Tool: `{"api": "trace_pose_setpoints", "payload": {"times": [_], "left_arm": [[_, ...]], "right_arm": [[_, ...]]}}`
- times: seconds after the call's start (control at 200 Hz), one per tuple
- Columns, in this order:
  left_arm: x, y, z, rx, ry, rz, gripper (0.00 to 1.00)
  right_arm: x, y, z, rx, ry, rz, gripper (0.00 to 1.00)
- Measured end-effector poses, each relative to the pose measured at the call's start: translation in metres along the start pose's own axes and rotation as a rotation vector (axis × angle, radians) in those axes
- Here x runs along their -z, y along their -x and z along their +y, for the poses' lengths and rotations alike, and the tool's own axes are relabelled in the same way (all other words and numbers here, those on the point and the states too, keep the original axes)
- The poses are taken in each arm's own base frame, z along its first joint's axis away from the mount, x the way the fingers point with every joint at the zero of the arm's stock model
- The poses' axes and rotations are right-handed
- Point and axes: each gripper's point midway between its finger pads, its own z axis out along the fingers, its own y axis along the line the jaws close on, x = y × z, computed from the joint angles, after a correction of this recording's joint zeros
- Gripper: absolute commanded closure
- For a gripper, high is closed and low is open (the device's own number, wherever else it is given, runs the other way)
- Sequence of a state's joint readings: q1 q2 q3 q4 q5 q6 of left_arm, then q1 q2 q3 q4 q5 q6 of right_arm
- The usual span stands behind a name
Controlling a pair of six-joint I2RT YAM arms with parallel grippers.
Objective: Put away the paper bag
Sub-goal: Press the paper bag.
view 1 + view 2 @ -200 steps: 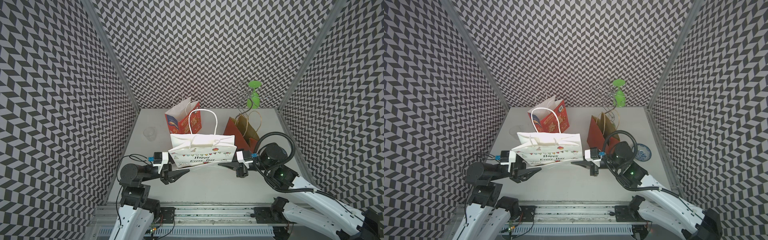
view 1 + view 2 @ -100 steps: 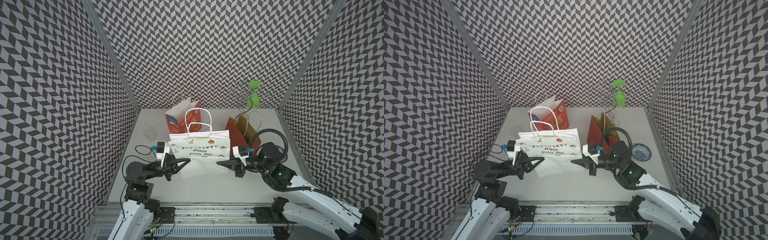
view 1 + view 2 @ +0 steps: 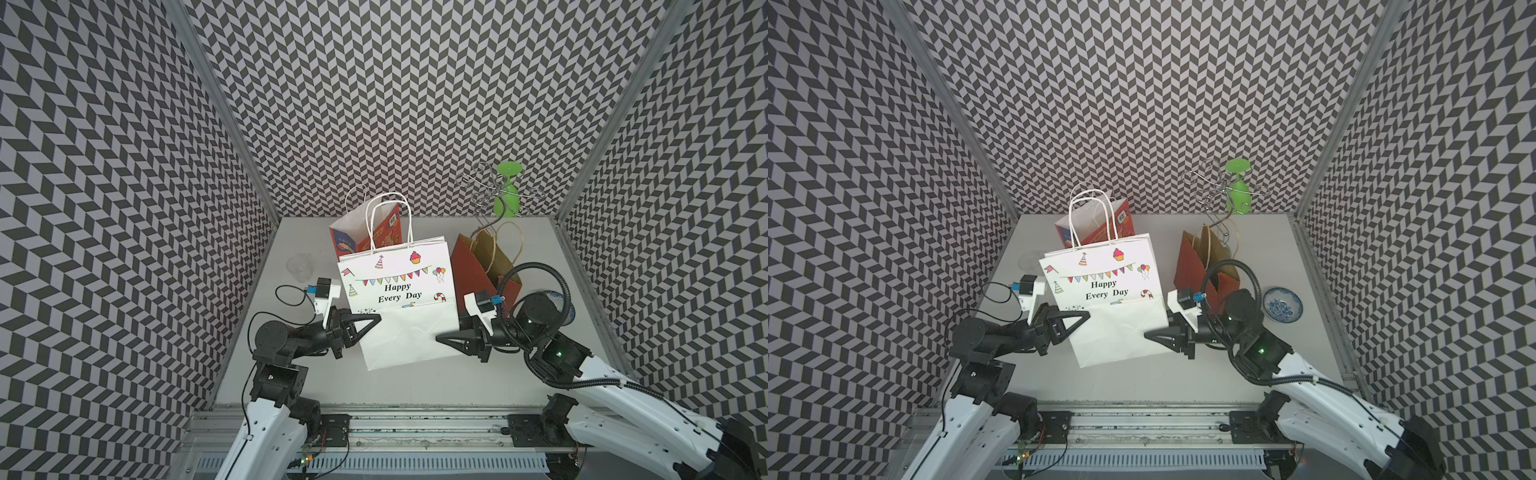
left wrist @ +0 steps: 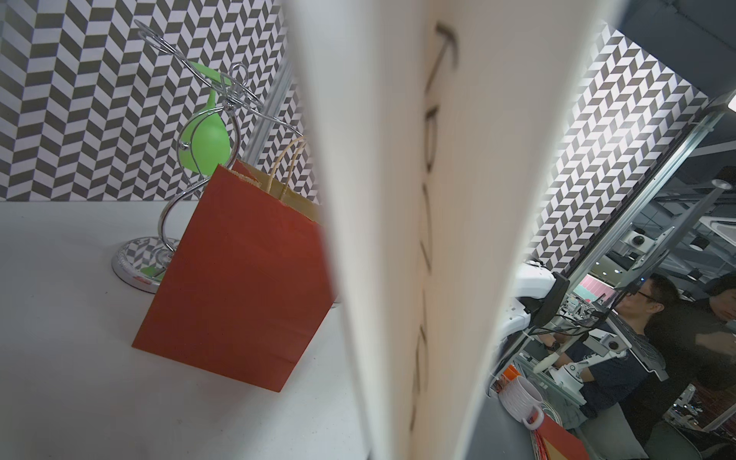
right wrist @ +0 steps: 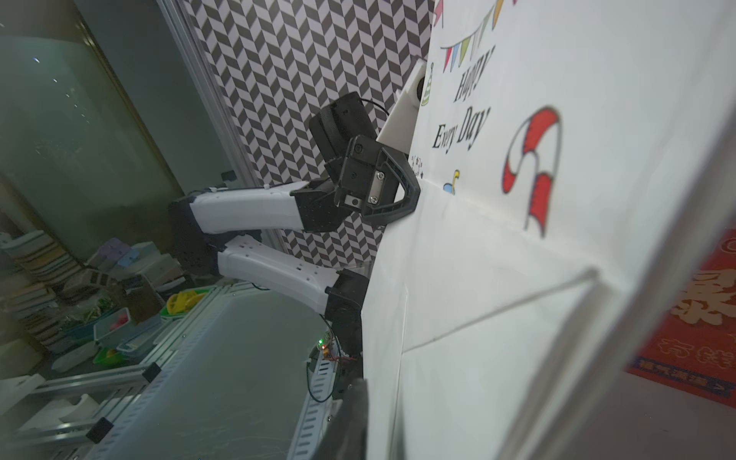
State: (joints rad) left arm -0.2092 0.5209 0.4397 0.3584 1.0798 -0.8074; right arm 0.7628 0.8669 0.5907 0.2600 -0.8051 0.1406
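Chevron-walled cell | flat white paper bag (image 3: 407,332) | left fingers (image 3: 376,316), right fingers (image 3: 449,338) clamp opposite edges

Middle of the table (image 3: 395,386): paper bag (image 3: 399,299), tilted, handles toward the back wall. At its left edge, left gripper (image 3: 374,318); at its right edge, right gripper (image 3: 440,337). Just behind, partly hidden, rear bag (image 3: 345,237), upright. Left of both, cup (image 3: 299,268). Right of the paper bag, side bag (image 3: 469,270); behind that, in the back right corner, wire stand (image 3: 486,195) with goblet (image 3: 507,195) hung on it. Right of the side bag, in a top view, dish (image 3: 1283,309)
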Motion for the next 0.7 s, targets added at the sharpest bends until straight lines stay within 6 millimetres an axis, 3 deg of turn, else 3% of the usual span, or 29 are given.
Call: {"api": "trace_pose_setpoints", "payload": {"times": [0.115,0.155,0.185,0.24,0.3,0.426,0.481,0.591,0.696], "left_arm": [[-0.001,-0.001,0.000,0.003,-0.008,0.008,1.00],[-0.001,-0.001,0.000,0.002,-0.010,0.010,1.00],[-0.001,-0.001,-0.001,0.000,-0.012,0.011,1.00],[-0.001,-0.001,-0.001,-0.001,-0.013,0.012,1.00],[-0.001,-0.001,-0.001,-0.001,-0.013,0.012,1.00],[-0.001,-0.003,-0.002,-0.003,-0.018,0.019,1.00],[0.000,-0.005,-0.001,-0.003,-0.019,0.024,1.00],[0.000,-0.008,-0.001,-0.001,-0.022,0.037,1.00],[0.000,-0.009,-0.002,-0.009,-0.026,0.041,1.00]], "right_arm": [[0.000,-0.001,0.001,-0.026,0.005,0.000,0.99],[0.000,-0.001,0.001,-0.030,0.005,0.000,0.85],[0.000,-0.001,0.001,-0.035,0.004,0.000,0.67],[0.000,0.000,0.001,-0.038,0.003,-0.001,0.56],[0.000,0.002,0.000,-0.037,0.001,-0.008,0.53],[0.000,0.013,0.001,-0.026,-0.001,-0.036,0.59],[0.000,0.020,0.001,-0.021,-0.001,-0.052,0.68],[-0.001,0.032,0.001,-0.011,0.002,-0.080,0.96],[-0.001,0.032,0.000,-0.032,0.004,-0.077,1.00]]}}
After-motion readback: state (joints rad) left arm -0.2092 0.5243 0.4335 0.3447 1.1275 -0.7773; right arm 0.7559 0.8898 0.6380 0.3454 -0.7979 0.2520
